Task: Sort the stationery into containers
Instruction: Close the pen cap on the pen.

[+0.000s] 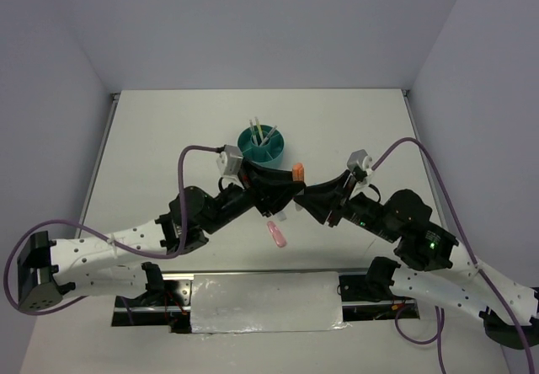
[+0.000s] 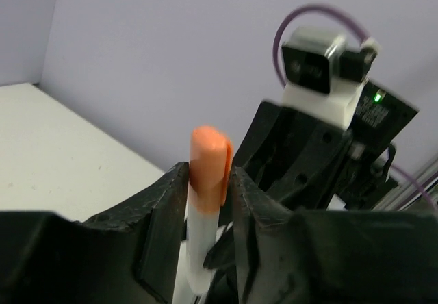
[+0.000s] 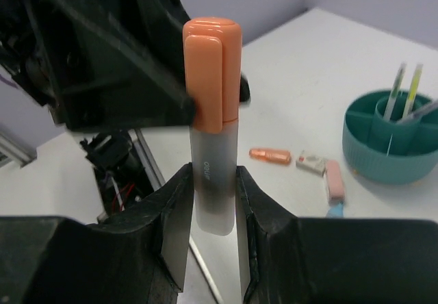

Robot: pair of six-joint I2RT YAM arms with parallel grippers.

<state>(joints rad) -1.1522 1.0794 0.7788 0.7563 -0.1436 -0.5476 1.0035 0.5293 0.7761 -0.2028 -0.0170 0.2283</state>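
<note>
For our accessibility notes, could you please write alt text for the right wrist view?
The right tool grips an upright orange-capped highlighter by its frosted barrel, while the left tool's fingers flank the cap. Behind, a teal organizer holding pens sits beside small loose stationery.

A matte white rectangular tabletop (image 1: 168, 138) lies beneath the tools. Plain pale lavender walls (image 1: 269, 20) enclose it at 9, 12 and 3 o'clock, under soft, even light.
</note>
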